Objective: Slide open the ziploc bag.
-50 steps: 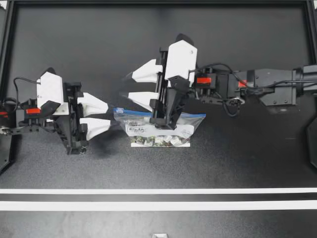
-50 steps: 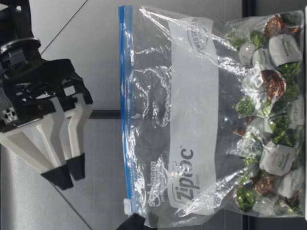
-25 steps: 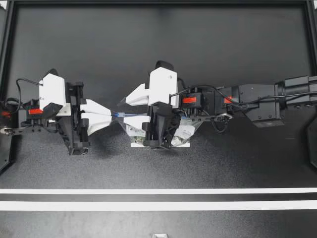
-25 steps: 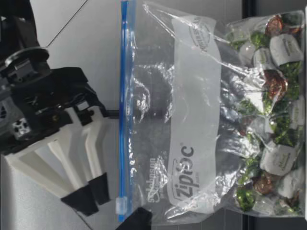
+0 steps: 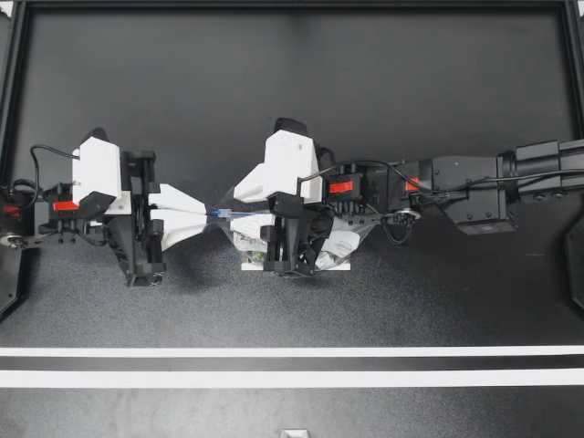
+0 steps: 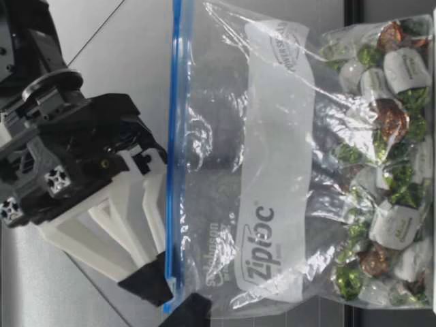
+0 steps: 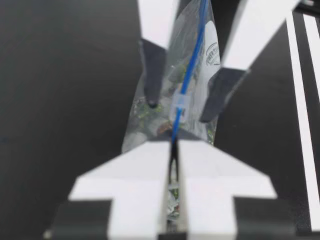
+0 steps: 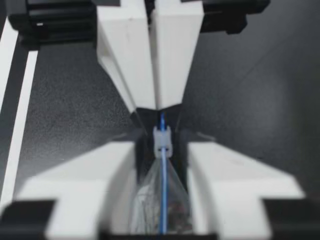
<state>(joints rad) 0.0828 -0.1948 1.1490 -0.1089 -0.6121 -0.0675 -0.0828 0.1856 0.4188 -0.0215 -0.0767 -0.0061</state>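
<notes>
Step judged: seating on slider (image 7: 179,107) ahead of the pull. Close right jaws, at present released and straddling slider with a gap each side, squarely onto it. Then draw toward 3 o'clock along blue seal (image 6: 178,136), level, no twist. Anchor with left jaws, clenched on seal's 9 o'clock end.

Found ziploc bag (image 5: 343,243) upright at mid tabletop (image 5: 274,109), seal uppermost, apparently shut. Clear crinkled film, white label panel (image 6: 272,170). Green and brown wrapped sweets (image 6: 388,136) heaped at bottom.
</notes>
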